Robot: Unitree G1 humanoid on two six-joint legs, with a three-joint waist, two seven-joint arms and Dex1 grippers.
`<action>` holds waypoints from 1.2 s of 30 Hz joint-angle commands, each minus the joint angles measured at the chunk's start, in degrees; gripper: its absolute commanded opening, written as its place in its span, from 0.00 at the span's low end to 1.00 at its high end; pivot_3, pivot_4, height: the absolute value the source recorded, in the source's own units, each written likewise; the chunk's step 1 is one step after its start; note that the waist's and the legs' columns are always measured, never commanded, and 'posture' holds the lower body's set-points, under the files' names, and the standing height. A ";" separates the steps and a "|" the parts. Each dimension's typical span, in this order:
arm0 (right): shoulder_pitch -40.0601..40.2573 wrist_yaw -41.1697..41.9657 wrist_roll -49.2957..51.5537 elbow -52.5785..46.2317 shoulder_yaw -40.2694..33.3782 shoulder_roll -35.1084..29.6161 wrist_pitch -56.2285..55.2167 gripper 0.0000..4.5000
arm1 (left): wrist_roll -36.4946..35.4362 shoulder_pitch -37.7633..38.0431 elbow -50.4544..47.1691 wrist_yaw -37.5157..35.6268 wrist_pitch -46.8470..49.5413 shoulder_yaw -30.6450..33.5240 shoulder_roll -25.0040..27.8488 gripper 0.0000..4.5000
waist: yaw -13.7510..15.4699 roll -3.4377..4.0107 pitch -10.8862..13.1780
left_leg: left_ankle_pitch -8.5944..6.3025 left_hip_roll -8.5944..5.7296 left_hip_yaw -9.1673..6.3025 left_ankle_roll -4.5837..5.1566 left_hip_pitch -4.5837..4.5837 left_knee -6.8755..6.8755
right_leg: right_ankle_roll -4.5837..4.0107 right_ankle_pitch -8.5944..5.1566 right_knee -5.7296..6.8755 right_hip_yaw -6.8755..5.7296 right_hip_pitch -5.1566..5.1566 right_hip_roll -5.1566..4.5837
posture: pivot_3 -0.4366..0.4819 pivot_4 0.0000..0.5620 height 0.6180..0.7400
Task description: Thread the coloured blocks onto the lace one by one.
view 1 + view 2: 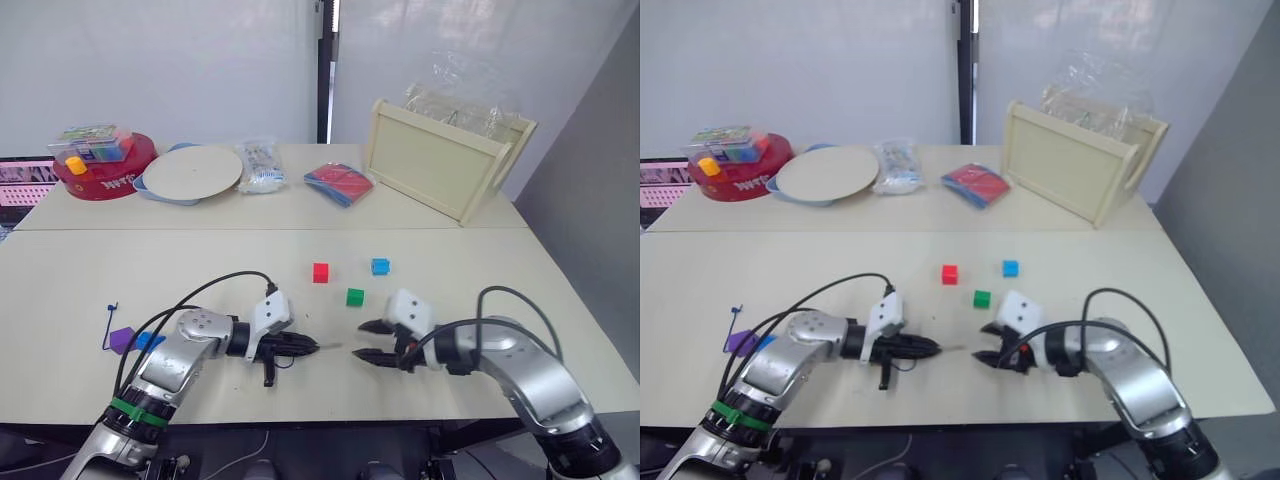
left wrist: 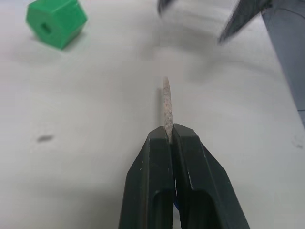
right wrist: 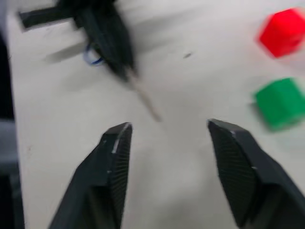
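A long pale beige table [image 1: 80, 270] carries everything, with a cream wooden crate [image 1: 440, 160] lined with clear plastic standing at its far right and a round pale plate [image 1: 192, 170] and a red round tin [image 1: 105, 170] at its far left. Toward the near edge, the left gripper [image 1: 300, 346] lies low over the tabletop with its two black fingers pressed together, clamped on the lace's pale stiff needle-like tip [image 2: 166, 107], which sticks straight out past the fingertips toward the right gripper [image 1: 368, 340]. That gripper faces it from just beside, its fingers spread well apart and holding nothing, the needle point aimed at the gap between them without touching either one. The thin dark-blue lace [image 1: 108, 325] itself trails off at the table's left, near a small purple block [image 1: 122, 340] and a blue block [image 1: 150, 340]. Beyond the two grippers sit three loose cubes: a green one [image 1: 355, 297] nearest, then a red one [image 1: 320, 272] and a light-blue one [image 1: 380, 266] farther back.
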 commanded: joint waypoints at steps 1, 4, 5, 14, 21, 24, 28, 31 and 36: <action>4.06 -11.08 0.95 -3.35 -7.79 5.86 2.45 0.75 | -1.96 0.55 -3.35 -0.18 0.96 2.24 1.05 0.00 | 0.19 -0.01 0.00 | 0.00 0.00 0.00 0.00 0.01 0.00 | 0.00 0.00 0.00 -0.01 0.01 0.00 | 0.48 0.27 1.00; 5.07 -27.34 -5.88 -1.02 -8.19 16.70 -0.66 0.75 | -2.37 1.00 -3.96 0.54 1.83 2.77 1.24 0.00 | -0.17 0.02 -0.01 | 0.00 -0.01 0.01 0.00 0.07 -0.01 | 0.01 0.00 0.06 0.02 0.01 -0.01 | 0.48 0.27 1.00; 5.02 -30.15 -7.31 -0.56 -7.81 18.66 -1.27 0.75 | -2.36 1.06 -4.06 0.60 1.94 2.80 1.28 0.00 | -0.30 0.04 -0.01 | 0.00 -0.01 0.02 -0.01 0.09 -0.06 | 0.00 0.00 0.12 0.05 -0.03 0.00 | 0.48 0.27 1.00; -6.57 -46.86 -14.50 16.71 -3.38 34.00 -10.58 0.75 | -1.73 2.44 -5.42 1.49 2.00 2.52 1.37 0.00 | -0.67 0.07 -0.01 | 0.07 -0.01 0.04 -0.11 0.12 -0.21 | 0.00 0.00 0.17 0.08 -0.11 -0.01 | 0.48 0.27 1.00; -21.09 -50.78 -14.37 35.26 -6.92 34.68 -14.25 0.75 | -1.44 2.99 -5.63 2.33 1.60 2.82 1.77 0.00 | -0.69 0.07 -0.01 | 0.11 -0.04 0.04 -0.18 0.12 -0.26 | 0.00 0.01 0.15 0.06 -0.13 -0.05 | 0.48 0.27 1.00; -24.20 -52.72 -15.03 40.76 -7.34 34.49 -13.86 0.75 | -1.53 3.32 -5.82 2.63 1.46 3.20 2.00 0.00 | -0.82 0.07 -0.01 | 0.11 -0.03 0.04 -0.19 0.13 -0.32 | 0.00 0.01 0.16 0.07 -0.16 -0.04 | 0.48 0.27 1.00; -25.21 -53.83 -14.72 43.83 -7.61 34.60 -13.67 0.75 | -1.68 3.51 -6.15 2.98 1.62 3.41 2.04 0.00 | -0.87 0.07 -0.01 | 0.11 -0.03 0.05 -0.19 0.12 -0.40 | -0.01 0.01 0.17 0.07 -0.19 -0.05 | 0.48 0.27 1.00; -25.32 -53.73 -14.35 44.75 -7.67 34.65 -14.23 0.69 | -1.76 3.60 -6.31 3.20 1.74 3.50 2.05 0.00 | -0.87 0.07 -0.02 | 0.12 -0.03 0.05 -0.19 0.11 -0.40 | -0.01 0.01 0.16 0.07 -0.20 -0.05 | 0.48 0.27 1.00; -25.30 -52.55 -13.09 43.22 -8.03 34.69 -15.36 0.33 | -1.92 3.55 -6.35 3.29 1.83 3.55 2.09 0.00 | -0.87 0.08 -0.02 | 0.12 -0.03 0.05 -0.19 0.11 -0.40 | -0.01 0.01 0.16 0.07 -0.20 -0.05 | 0.48 0.27 1.00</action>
